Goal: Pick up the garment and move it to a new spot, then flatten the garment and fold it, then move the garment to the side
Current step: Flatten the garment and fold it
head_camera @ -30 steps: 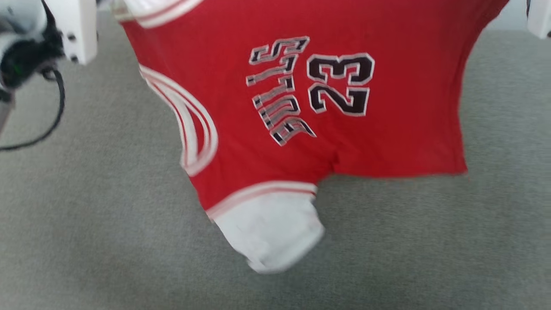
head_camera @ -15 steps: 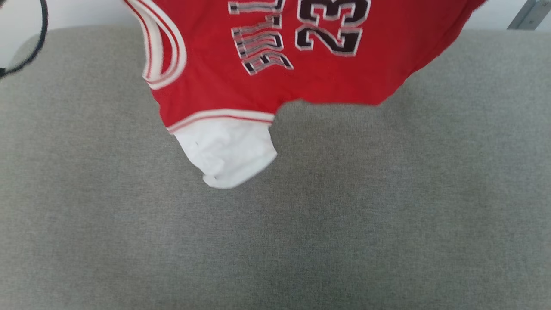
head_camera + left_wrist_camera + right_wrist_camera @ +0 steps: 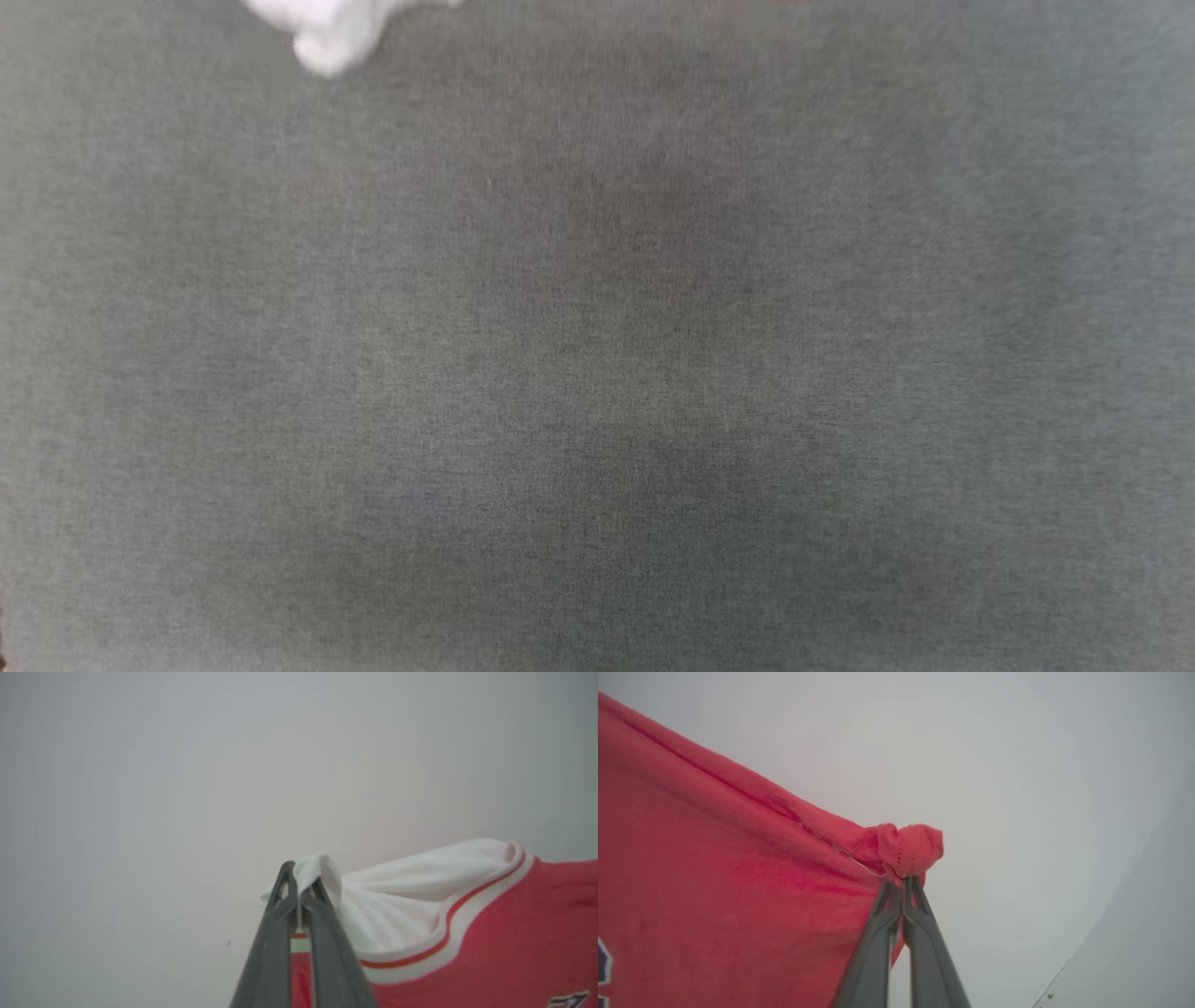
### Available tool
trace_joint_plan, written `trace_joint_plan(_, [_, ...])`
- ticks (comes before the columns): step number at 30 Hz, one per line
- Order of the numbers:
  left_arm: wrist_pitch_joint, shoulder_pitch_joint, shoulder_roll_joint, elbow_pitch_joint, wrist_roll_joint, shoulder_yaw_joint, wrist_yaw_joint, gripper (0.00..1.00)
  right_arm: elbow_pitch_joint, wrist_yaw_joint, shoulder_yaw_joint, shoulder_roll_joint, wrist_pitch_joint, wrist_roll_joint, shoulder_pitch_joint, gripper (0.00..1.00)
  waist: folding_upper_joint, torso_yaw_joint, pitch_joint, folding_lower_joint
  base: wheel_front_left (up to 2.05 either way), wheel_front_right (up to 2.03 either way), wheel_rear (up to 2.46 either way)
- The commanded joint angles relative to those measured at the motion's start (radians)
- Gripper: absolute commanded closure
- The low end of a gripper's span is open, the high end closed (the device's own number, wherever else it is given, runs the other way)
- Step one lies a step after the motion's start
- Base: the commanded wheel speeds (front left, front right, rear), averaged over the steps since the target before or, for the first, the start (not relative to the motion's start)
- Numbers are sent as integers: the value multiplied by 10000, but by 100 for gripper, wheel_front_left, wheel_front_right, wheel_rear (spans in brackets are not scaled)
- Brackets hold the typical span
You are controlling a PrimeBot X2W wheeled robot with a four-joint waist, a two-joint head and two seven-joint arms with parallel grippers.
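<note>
Left wrist view: the left gripper (image 3: 301, 879) is pinched fully closed on a bunched white sleeve of the garment (image 3: 490, 942), which stretches away to its right. In the right wrist view, the right gripper (image 3: 902, 884) is clamped on a wadded red corner. The shirt's long axis thus spans the 2 grippers, apparently raised over the grey surface (image 3: 597, 373), so laying it flat likely needs both arms lowering together.

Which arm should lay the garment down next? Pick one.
Neither alone: the left gripper is shut on the garment at its white sleeve, the right gripper at a red corner. Probably lower both together.
</note>
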Motion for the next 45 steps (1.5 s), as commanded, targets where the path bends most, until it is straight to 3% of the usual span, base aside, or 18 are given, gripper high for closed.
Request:
trace_joint_plan(1, [-432,-212,-67,146,33,55,-101,100,180,-32,-187,-52,-350,-411,-215,100,0,65,373,0,0,0,0])
trace_joint_plan(6, [-1443,-114,-335,848,172,104,-507,100,1055,-30,-792,289,-1560,-1699,-629,100,0,213,785,0,0,0,0])
trace_joint_plan(13, [-1426,1256,-838,1990,-150,-393,-949,100,2666,-30,-507,388,-1624,-2175,-99,100,0,362,854,0,0,0,0])
trace_joint_plan(17, [-247,2486,-1110,1888,-1071,-946,-996,100,3555,-30,-110,464,-1380,-1680,492,100,0,391,660,0,0,0,0])
trace_joint_plan(24, [2957,4509,-414,406,-3294,-1997,-1003,100,4391,-29,1010,825,-631,-201,1829,100,0,430,69,0,0,0,0])
trace_joint_plan(28, [3985,5205,92,-253,-3983,-2299,-1004,100,4305,-30,1478,790,-111,688,2500,100,0,467,-195,0,0,0,0])
trace_joint_plan(35, [5334,7085,1128,-1806,-4676,-2802,-884,100,2682,-30,2429,112,1449,2892,4776,100,0,525,-820,0,0,0,0])
trace_joint_plan(40, [5633,9017,2430,-4478,-4861,-3066,207,100,-482,-30,2872,-1248,3039,4408,7407,100,0,564,-1207,0,0,0,0])
trace_joint_plan(45, [5627,10459,3693,-6909,-4953,-3205,1456,100,-3568,-33,2379,-2257,4766,5128,9689,100,0,540,-1335,0,0,0,0])
